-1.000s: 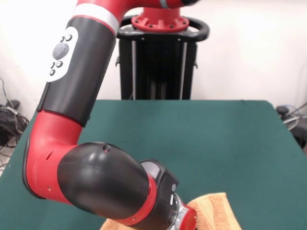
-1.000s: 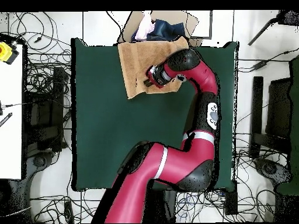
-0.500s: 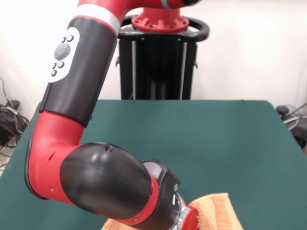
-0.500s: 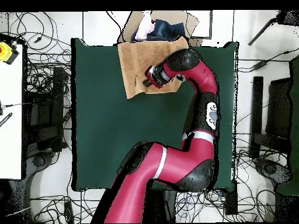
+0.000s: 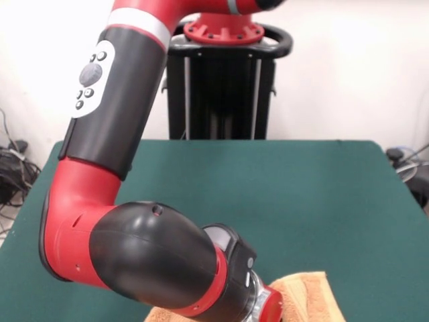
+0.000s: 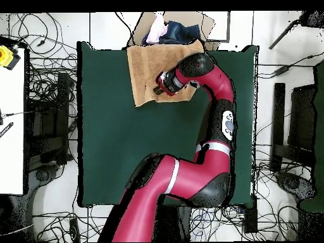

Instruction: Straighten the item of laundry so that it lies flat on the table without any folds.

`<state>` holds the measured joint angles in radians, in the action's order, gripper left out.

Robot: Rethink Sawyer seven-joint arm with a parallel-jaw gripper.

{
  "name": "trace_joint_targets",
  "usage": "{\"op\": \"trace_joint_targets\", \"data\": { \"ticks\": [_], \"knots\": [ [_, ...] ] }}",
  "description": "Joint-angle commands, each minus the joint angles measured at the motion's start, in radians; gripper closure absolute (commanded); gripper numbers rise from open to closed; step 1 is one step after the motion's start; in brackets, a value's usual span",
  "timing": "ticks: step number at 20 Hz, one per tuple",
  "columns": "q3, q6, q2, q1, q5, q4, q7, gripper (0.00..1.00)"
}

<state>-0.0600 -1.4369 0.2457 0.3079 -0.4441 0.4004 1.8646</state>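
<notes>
The item of laundry (image 6: 143, 68) is a light orange-tan towel lying at the top edge of the dark green table (image 6: 114, 145) in the overhead view. Its lower left corner points down-left. My gripper (image 6: 156, 90) is down on the towel's lower part, reaching in from the right. In the front view only a strip of the towel (image 5: 312, 298) shows at the bottom edge on the table (image 5: 301, 194). There the arm's wrist (image 5: 234, 282) covers the gripper.
An open cardboard box (image 6: 205, 25) holding bundled clothes stands just beyond the table's top edge in the overhead view. Cables lie on the floor all round. A white bench with a yellow object (image 6: 6, 56) stands at the left.
The arm's wrist has shifted slightly right in the front view. The towel's visible edge has slid a little toward the bottom right of the front view.
</notes>
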Motion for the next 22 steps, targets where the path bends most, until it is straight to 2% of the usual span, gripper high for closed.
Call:
{"op": "trace_joint_targets", "data": {
  "ticks": [1, 4, 14, 22],
  "knots": [
    [-0.116, -0.065, 0.101, -0.042, -0.014, 0.138, 0.115, 1.00],
    [-0.134, -0.052, 0.069, -0.039, -0.056, 0.218, 0.147, 1.00],
    [-0.155, 0.029, -0.068, -0.008, -0.171, 0.525, 0.109, 1.00],
    [-0.146, 0.062, -0.069, 0.002, -0.157, 0.546, 0.060, 1.00]
  ]
}}
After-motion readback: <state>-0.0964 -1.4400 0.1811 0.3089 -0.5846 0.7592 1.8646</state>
